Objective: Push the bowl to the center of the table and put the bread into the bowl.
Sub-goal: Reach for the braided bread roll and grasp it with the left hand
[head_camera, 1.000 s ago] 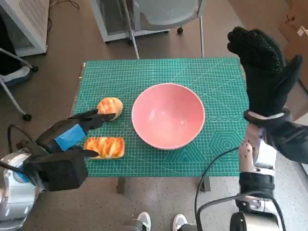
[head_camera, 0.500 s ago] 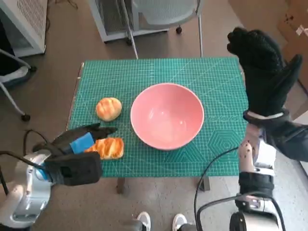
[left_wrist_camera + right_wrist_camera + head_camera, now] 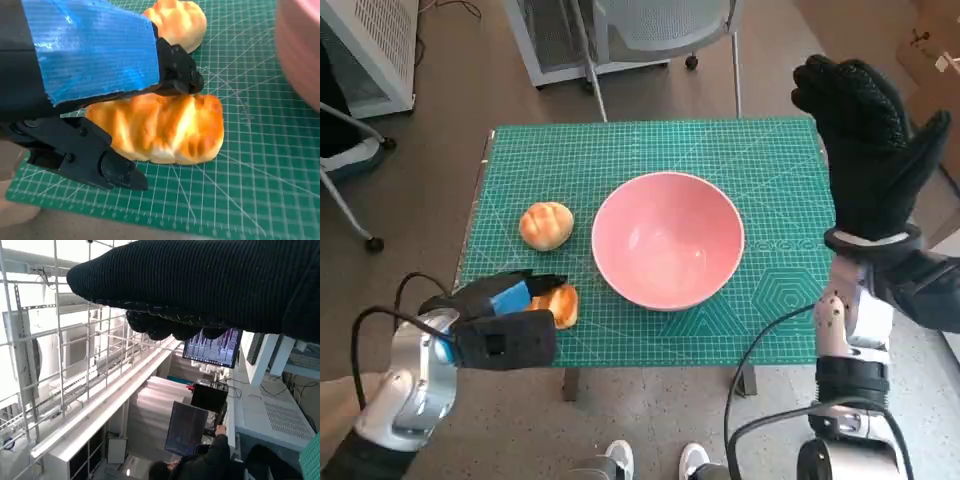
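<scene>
Presently we find the left hand straddling the long bread at the table's near left edge, fingers either side but not yet clamped, while the right hand hangs raised and spread, holding nothing. We judge the loaf light, soft and easily crushed, best pinched gently across its middle. The bowl sits about centre.

Brown floor; grey chair behind table; 3 monitors; metal racking.
</scene>
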Robot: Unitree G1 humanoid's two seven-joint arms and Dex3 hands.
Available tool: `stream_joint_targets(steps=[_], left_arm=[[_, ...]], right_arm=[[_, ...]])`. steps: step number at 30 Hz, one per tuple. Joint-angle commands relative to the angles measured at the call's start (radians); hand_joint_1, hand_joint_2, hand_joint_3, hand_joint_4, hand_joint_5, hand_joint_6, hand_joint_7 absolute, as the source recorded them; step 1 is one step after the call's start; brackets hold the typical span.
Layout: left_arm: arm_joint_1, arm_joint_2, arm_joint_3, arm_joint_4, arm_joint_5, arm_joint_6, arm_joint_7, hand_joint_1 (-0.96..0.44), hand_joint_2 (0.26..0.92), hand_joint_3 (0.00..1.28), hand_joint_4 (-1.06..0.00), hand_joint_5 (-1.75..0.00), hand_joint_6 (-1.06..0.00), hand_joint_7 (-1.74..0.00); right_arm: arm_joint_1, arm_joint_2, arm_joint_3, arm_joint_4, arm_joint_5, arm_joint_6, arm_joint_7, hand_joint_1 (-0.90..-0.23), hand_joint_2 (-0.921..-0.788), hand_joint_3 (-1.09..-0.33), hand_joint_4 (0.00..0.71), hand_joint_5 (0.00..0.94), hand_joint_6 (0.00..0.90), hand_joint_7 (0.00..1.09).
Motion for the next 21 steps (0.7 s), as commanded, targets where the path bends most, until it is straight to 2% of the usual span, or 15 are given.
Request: stream_joint_targets(steps=[1, 5, 9, 10, 11, 12, 13, 14, 18, 21], left_arm=[[-0.011, -0.029, -0.045, 0.093, 0.046, -0.015, 0.025, -0.08, 0.812, 0.00, -0.19, -0.01, -0.38, 0.00], [-0.028, -0.047, -0.072, 0.170, 0.091, -0.045, 0.085, -0.03, 0.820, 0.01, -0.27, -0.02, -0.42, -0.02], [-0.040, -0.056, -0.089, 0.222, 0.127, -0.079, 0.140, 0.03, 0.854, 0.01, -0.46, -0.05, -0.53, -0.03], [-0.041, -0.054, -0.093, 0.233, 0.140, -0.093, 0.161, 0.15, 0.878, 0.10, -0.47, -0.54, -0.60, -0.06], [-0.040, -0.051, -0.097, 0.239, 0.154, -0.108, 0.183, 0.19, 0.887, 0.12, -0.48, -0.71, -0.63, -0.07], [-0.040, -0.049, -0.099, 0.244, 0.164, -0.120, 0.200, 0.12, 0.899, 0.12, -0.54, -0.94, -0.61, -0.43], [-0.038, -0.046, -0.099, 0.247, 0.172, -0.133, 0.218, 0.10, 0.903, 0.12, -0.56, -1.02, -0.60, -0.56], [-0.038, -0.045, -0.098, 0.249, 0.177, -0.141, 0.228, 0.05, 0.912, 0.11, -0.61, -1.18, -0.61, -0.78], [-0.020, -0.029, -0.078, 0.211, 0.186, -0.176, 0.255, 0.02, 0.914, 0.08, -0.68, -1.22, -0.64, -0.99], [-0.001, -0.016, -0.049, 0.155, 0.174, -0.189, 0.246, 0.01, 0.918, 0.08, -0.67, -1.18, -0.63, -1.13]], right_arm=[[0.026, 0.004, 0.000, 0.006, 0.000, 0.007, -0.001, -0.558, -0.921, -0.543, 0.375, 0.003, 0.435, 0.01], [0.027, 0.004, 0.000, 0.005, -0.002, 0.005, -0.002, -0.557, -0.921, -0.542, 0.376, 0.003, 0.435, 0.01], [0.027, 0.006, 0.001, 0.004, -0.004, 0.004, -0.004, -0.557, -0.921, -0.544, 0.379, 0.004, 0.435, 0.01], [0.029, 0.007, 0.002, 0.002, -0.005, 0.002, -0.005, -0.557, -0.921, -0.543, 0.380, 0.004, 0.436, 0.01], [0.031, 0.007, 0.002, 0.001, -0.005, 0.001, -0.004, -0.557, -0.921, -0.543, 0.380, 0.004, 0.436, 0.01], [0.032, 0.007, 0.002, 0.001, -0.005, 0.000, -0.004, -0.557, -0.921, -0.543, 0.381, 0.004, 0.435, 0.01], [0.033, 0.007, 0.002, 0.001, -0.005, -0.001, -0.003, -0.557, -0.921, -0.543, 0.381, 0.004, 0.435, 0.01], [0.033, 0.007, 0.002, 0.001, -0.005, -0.002, -0.003, -0.557, -0.921, -0.543, 0.381, 0.004, 0.435, 0.01], [0.034, 0.006, 0.001, 0.003, -0.003, -0.005, 0.000, -0.556, -0.921, -0.544, 0.383, 0.004, 0.435, 0.01], [0.035, 0.006, 0.002, 0.001, -0.003, -0.007, 0.001, -0.556, -0.921, -0.544, 0.385, 0.005, 0.435, 0.01]])
